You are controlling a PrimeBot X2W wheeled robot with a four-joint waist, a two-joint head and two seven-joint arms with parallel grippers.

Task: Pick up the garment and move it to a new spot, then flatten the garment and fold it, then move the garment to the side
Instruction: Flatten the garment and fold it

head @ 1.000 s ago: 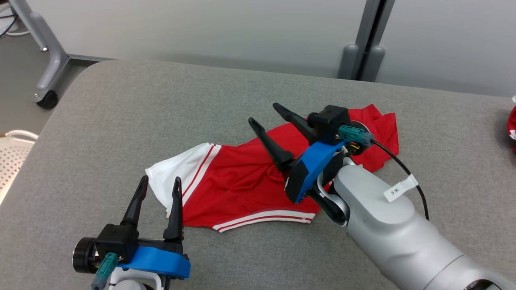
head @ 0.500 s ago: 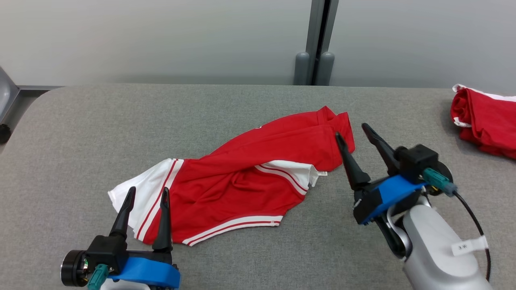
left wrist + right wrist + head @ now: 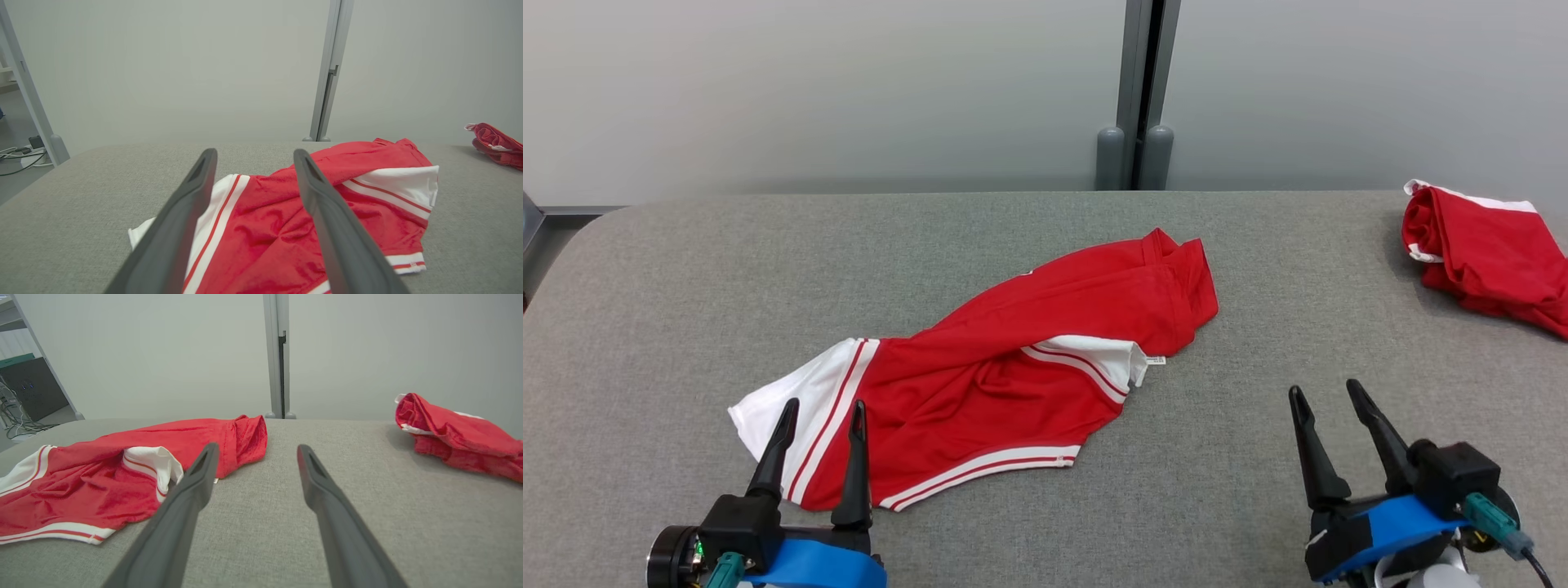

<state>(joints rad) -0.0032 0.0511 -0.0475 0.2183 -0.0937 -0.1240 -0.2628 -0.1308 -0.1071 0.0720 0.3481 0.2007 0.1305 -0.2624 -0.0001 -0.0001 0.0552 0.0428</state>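
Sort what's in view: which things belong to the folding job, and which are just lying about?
Job: crumpled red-and-white garment, mid-table; left gripper, open, by its white end; right gripper, open, apart from it; grey table.
Lying about: red bundle at the table's far right; grey post behind.

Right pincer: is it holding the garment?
No, the right pincer stands open and empty, off to the side of the garment.
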